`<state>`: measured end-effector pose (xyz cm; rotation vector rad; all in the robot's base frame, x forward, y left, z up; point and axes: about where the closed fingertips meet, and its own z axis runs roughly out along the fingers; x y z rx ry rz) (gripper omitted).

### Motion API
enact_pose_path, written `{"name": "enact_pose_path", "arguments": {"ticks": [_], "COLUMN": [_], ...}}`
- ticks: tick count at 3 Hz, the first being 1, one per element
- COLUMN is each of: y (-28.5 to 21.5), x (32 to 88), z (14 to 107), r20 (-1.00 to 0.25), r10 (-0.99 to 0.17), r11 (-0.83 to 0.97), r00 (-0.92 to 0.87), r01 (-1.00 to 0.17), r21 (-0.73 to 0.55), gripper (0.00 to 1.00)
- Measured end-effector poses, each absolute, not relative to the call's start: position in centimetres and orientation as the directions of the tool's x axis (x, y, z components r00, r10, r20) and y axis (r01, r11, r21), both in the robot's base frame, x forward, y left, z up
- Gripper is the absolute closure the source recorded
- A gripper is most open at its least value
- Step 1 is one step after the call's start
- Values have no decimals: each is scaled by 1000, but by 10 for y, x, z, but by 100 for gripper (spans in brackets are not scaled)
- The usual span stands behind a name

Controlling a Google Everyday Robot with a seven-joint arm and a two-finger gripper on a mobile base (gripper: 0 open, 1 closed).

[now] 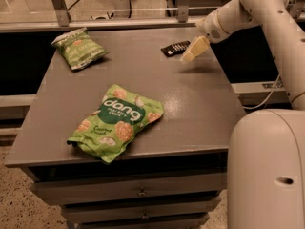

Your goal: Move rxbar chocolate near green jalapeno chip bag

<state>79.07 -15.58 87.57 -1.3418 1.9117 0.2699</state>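
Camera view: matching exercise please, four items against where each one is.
Items:
1. rxbar chocolate
2. green jalapeno chip bag
3. dang bag
4. gripper

Places:
a. near the front edge of the table
b. far left corner of the table, as seen
c. above the table, just right of the black bar
d. lying flat on the far right part of the table

Pairs: 1-d; 2-b; 3-a; 4-c

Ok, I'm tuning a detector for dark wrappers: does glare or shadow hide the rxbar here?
Camera view: dim light; the rxbar chocolate shows black on the grey table, no glare; the gripper hovers close beside it, its shadow falling on tabletop, not the bar.
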Motion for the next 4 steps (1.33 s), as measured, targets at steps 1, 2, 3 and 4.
{"name": "enact_pose_path", "arguments": {"ticks": [1,2,3,4], "y": [-160,-164,-162,-155], "x": [818,836,842,840], "z": [894,900,891,874], "r20": [-781,-818,-794,-736], "r10": [-599,-536,-550,-602], "r11": [524,592,610,601], "r00": [-177,-211,-259,-310], "r01": [-824,-784,-773,-783], "r21": [-216,-185,-171,-161], "gripper": [0,0,0,0]}}
